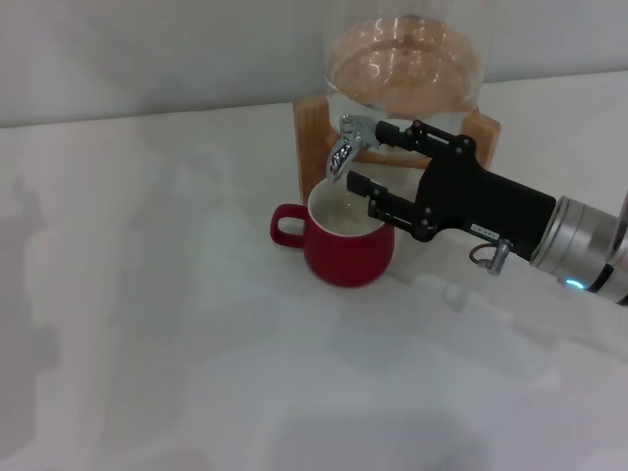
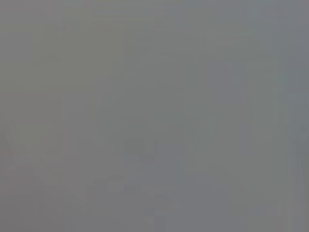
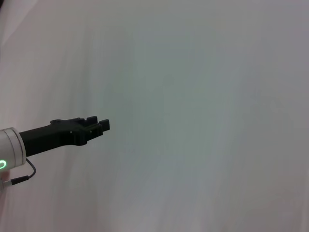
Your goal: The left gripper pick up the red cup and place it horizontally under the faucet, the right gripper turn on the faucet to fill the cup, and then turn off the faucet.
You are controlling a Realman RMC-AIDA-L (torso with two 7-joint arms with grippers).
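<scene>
The red cup (image 1: pixel 345 242) stands upright on the white tabletop (image 1: pixel 147 324), directly below the faucet (image 1: pixel 345 147). The right gripper (image 1: pixel 364 157) reaches in from the right, fingers apart, the upper one at the faucet's lever, the lower over the cup's rim. Behind stands a wooden stand (image 1: pixel 312 137) holding a glass jar (image 1: pixel 402 59).

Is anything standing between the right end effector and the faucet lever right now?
Nothing visible does. In the head view the right end effector is already at the faucet, its fingers open, one by the lever and one lower, over the rim of the red cup standing under the spout.
</scene>
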